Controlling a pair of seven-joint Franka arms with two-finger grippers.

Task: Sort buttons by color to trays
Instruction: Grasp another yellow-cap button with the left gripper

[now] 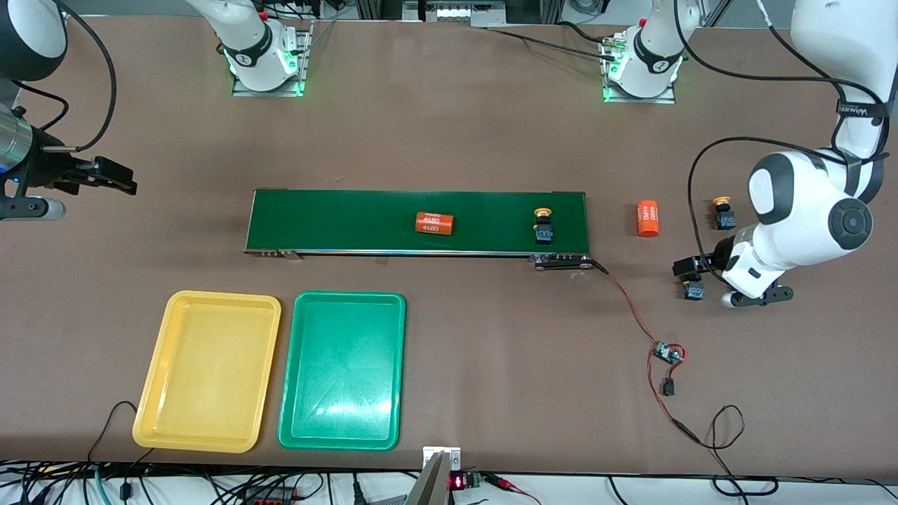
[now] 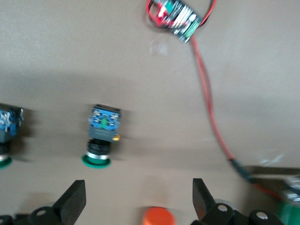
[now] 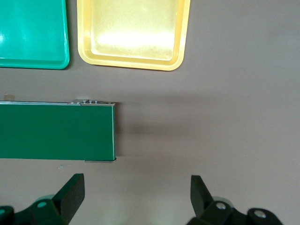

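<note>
Two green buttons lie on the table under the left gripper [image 2: 136,199]; its jaws are spread wide and hold nothing. One green button [image 2: 103,133] shows whole; the other [image 2: 8,129] is cut off at the wrist view's edge. One yellow button [image 1: 543,224] sits on the belt [image 1: 351,221]; another [image 1: 723,214] is on the table by the left arm. The right gripper [image 3: 136,197] waits, spread, near the belt's end. Both trays [image 1: 210,372] [image 1: 344,372] lie side by side.

Green button [image 2: 5,136]: cut by left wrist view's edge. Orange cylinder [image 2: 158,217]: cut off, blurred. Left pincer [image 1: 708,277]: mostly arm-hidden.
</note>
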